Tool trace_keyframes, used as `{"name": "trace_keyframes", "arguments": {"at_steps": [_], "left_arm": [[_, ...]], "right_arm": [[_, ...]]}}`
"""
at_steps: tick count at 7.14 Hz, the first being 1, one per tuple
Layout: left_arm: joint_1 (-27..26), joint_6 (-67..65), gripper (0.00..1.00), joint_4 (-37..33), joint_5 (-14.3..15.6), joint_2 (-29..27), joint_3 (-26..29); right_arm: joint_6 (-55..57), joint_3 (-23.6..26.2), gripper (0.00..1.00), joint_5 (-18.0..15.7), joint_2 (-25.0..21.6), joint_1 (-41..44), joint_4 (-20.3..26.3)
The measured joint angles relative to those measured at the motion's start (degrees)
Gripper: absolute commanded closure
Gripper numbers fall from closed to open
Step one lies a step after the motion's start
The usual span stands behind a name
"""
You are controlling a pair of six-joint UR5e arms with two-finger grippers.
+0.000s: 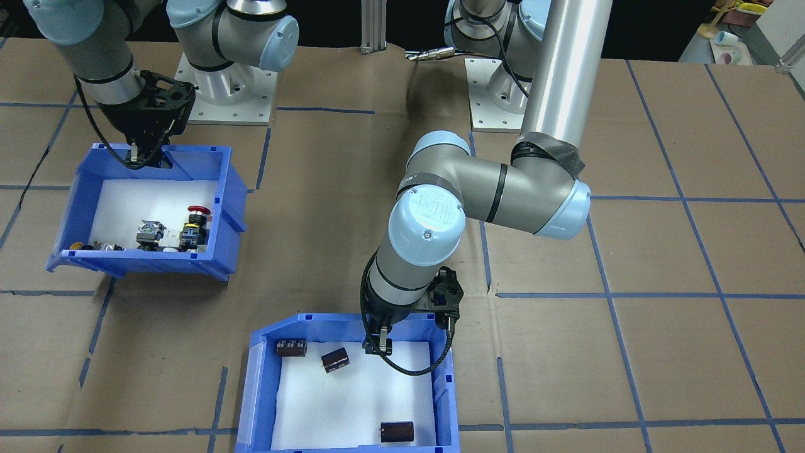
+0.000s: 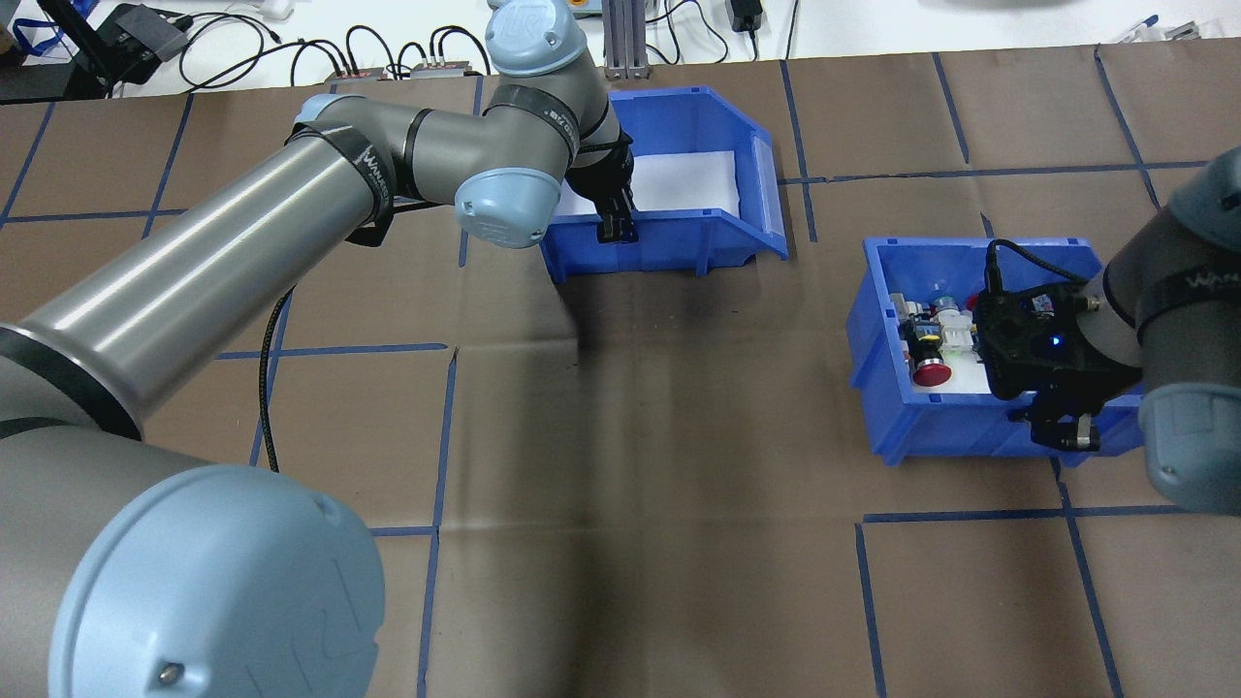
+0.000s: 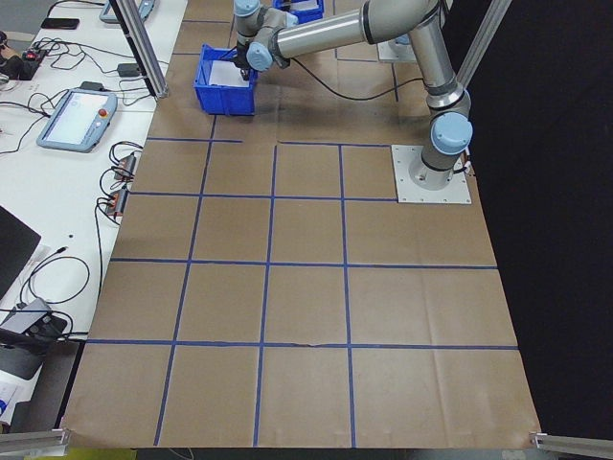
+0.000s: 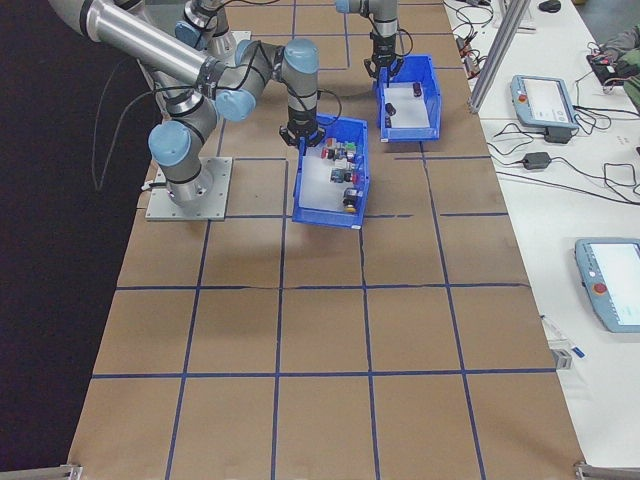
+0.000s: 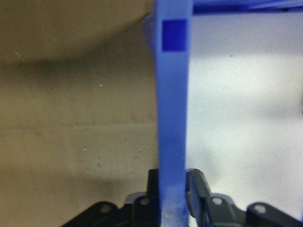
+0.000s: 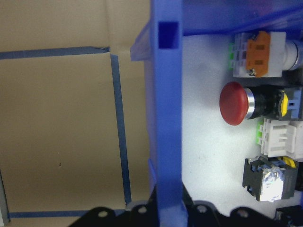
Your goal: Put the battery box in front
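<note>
One blue plastic bin sits on the brown-papered worktop and another is held above it, each with a robot claw on its wall. The battery box, white-lined and holding three dark cylinders, lies far out from the robot, at about 12 o'clock in the overhead view, its sloped end pointing toward 3 o'clock. The left claw is clenched on the box's robot-side wall, one finger inside and one outside; the wrist view shows the blue wall pinched between the fingers. At about 3 o'clock in that overhead view, nearer the robot and well apart from the battery box, the switch bin holds a red push-button and other coloured parts. The right claw likewise grips that bin's near wall, the rim running straight between its fingers in the wrist camera.

Judged from the layout, the battery box already stands ahead of the switch bin, toward the worktop's front edge, but the right claw is still carrying the switch bin. What seems left is for the right claw to set the switch bin down and for the left claw to let go of the wall and lift away; whether the box is resting fully flat on the paper cannot be told for certain from these views.
</note>
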Motion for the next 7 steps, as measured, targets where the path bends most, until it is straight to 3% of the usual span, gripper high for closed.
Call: {"name": "trace_keyframes", "arguments": {"at_steps": [3,5,7], "left_arm": [[1.3,11.1,0.15,-7.9,1.8,6.1,1.0],[3.9,32.5,0.04,-15.4,3.3,12.5,-0.6],[7.6,55.5,0.02,-22.9,3.7,20.3,-3.8]], "right_arm": [[11.7,1.9,0.94,0.3,-1.4,11.6,-1.8],[22.8,1.9,0.94,0.2,-0.8,21.5,-4.6],[32.3,1.6,0.93,-0.3,1.4,30.2,-8.4]]}}
